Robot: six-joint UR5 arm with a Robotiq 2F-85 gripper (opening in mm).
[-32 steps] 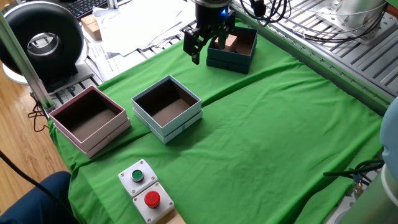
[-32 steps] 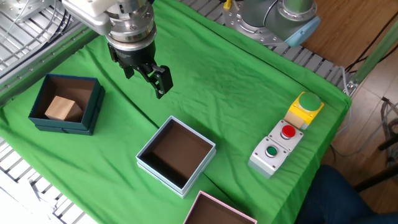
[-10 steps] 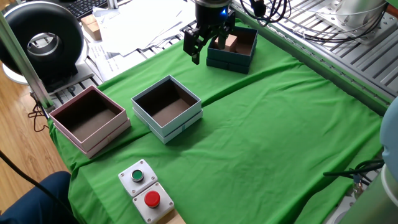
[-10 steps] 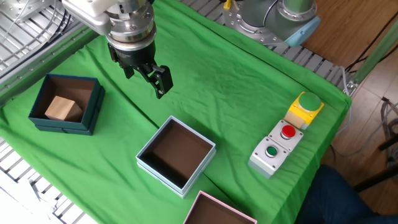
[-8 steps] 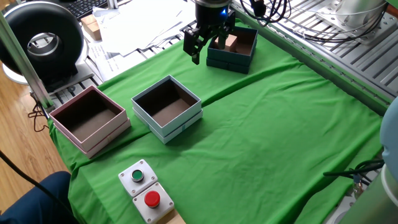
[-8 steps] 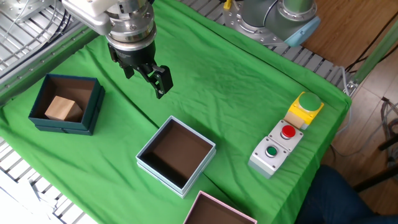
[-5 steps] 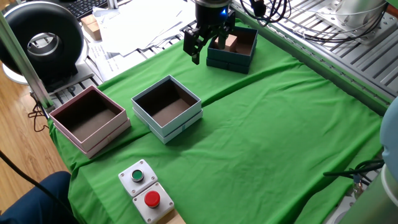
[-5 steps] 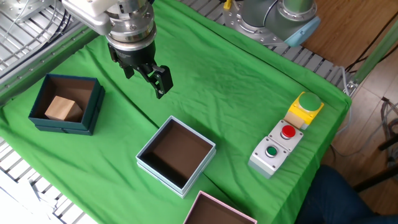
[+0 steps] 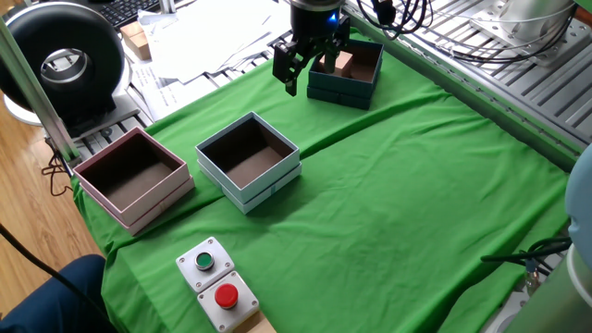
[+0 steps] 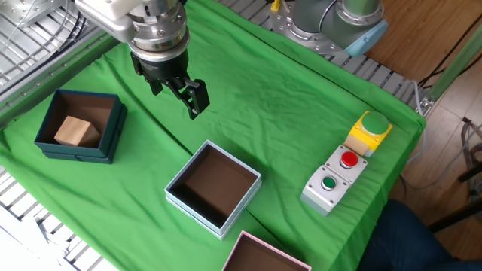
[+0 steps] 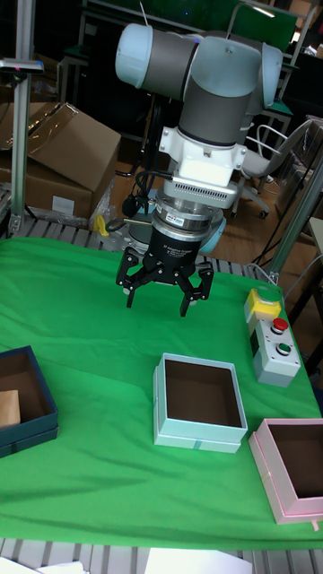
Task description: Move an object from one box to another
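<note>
**Though Spread Wide and Empty, Found Off to One Side of the Cube**

When inspected, found the gripper hanging above bare green cloth, fingers spread wide, nothing between them. Placed it inward of the dark teal box, toward the middle of the table, and well above the rim. Judged no contact with any box.

Located the wooden cube on the brown floor of the teal box, resting on a flat face, not yet lifted. Placed the teal box near the corner of the table formed by the edge beside the papers and the edge beside the metal grating. Recorded the white box with pale blue trim as empty, about midway along the paper-side edge. Noted the pink box further along that same edge, toward the next corner.

Fixed the deciding relation thus: cube lying sideways from the gripper, toward the teal box's corner, and lower. Confirmed this in the other fixed view and the tall fixed view. Treated the apparent overlap of gripper and teal box in one fixed view as a matter of sight line only.

Found no long axis on the cube to favour. Could not tell exactly how its faces sat against the box walls, nor against the line of the fingers.

Judged the coming move to call for sideways travel toward the corner before any descent. Marked the teal wall nearest the gripper as the chief risk to a finger on the way down.
</note>
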